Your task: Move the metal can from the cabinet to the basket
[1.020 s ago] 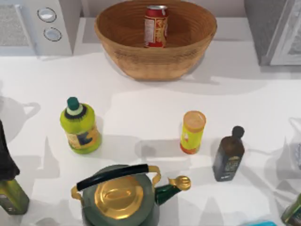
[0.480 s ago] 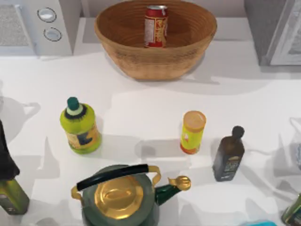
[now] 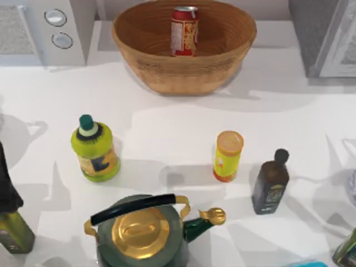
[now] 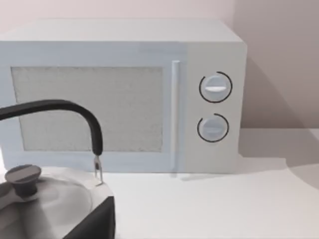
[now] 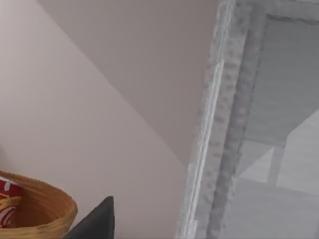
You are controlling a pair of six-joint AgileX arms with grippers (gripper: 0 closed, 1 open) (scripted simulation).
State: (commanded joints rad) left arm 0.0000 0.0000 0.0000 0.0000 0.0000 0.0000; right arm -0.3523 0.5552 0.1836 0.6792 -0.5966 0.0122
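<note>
The metal can [image 3: 184, 31] is red with yellow-white print and a silver top. It stands upright inside the basket [image 3: 183, 72], a wide tan wicker bowl at the back middle of the table. The right wrist view catches the basket's rim [image 5: 40, 209] and a sliver of the can [image 5: 7, 206]. The cabinet [image 3: 311, 39] is a grey speckled box at the back right with its pale door panel [image 3: 342, 50] swung out, and its frame [image 5: 219, 124] looms close in the right wrist view. One dark fingertip [image 5: 97, 221] of my right gripper pokes in beside the basket, and nothing is held.
A white microwave [image 3: 44, 28] stands at the back left. A yellow-green bottle [image 3: 95, 149], a yellow tube with an orange lid [image 3: 227, 156], a dark bottle [image 3: 271, 182] and a green-and-gold kettle [image 3: 142, 231] fill the front. A grey kettle [image 4: 45, 194] sits near the left wrist.
Nothing on the table has moved. Only the shadows at the front right have shifted slightly.
</note>
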